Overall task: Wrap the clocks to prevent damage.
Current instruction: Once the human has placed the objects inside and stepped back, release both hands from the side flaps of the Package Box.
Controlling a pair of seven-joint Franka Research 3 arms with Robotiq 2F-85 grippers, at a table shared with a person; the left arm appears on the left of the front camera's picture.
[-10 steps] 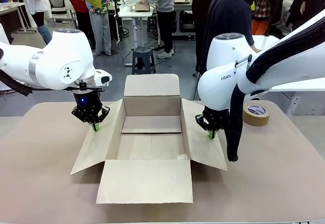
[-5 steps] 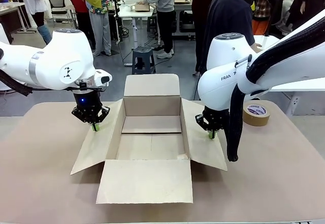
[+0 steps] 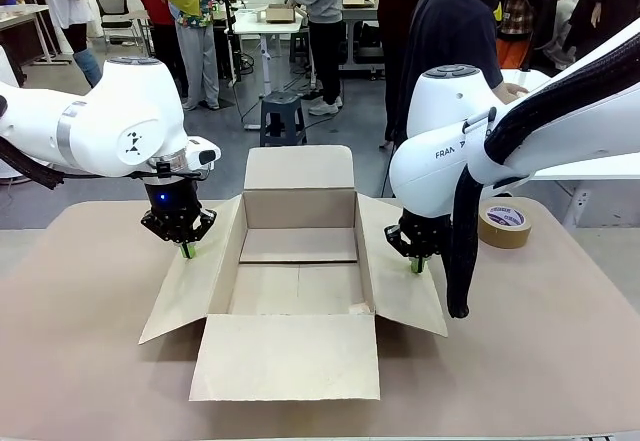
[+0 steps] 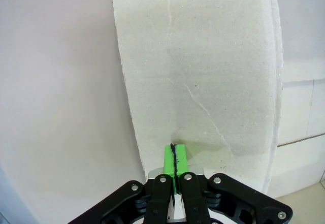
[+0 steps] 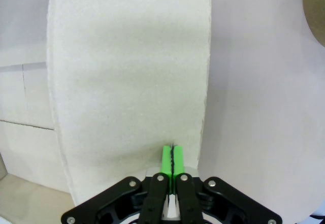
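While clenched on nothing, the left gripper (image 3: 186, 250) touches the cardboard box's (image 3: 300, 208) 9 o'clock flap (image 3: 190, 296); the right gripper (image 3: 417, 264), equally clenched and empty, touches the 3 o'clock flap (image 3: 400, 296).

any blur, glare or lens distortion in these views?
Front view: sharp, even light, soft shadows under the cardboard box flaps, no glare. Left wrist view: wide-angle bows the flap edges, cardboard looks washed out, left tool in focus. Right wrist view: same bowing and pale tones, right tool sharp.
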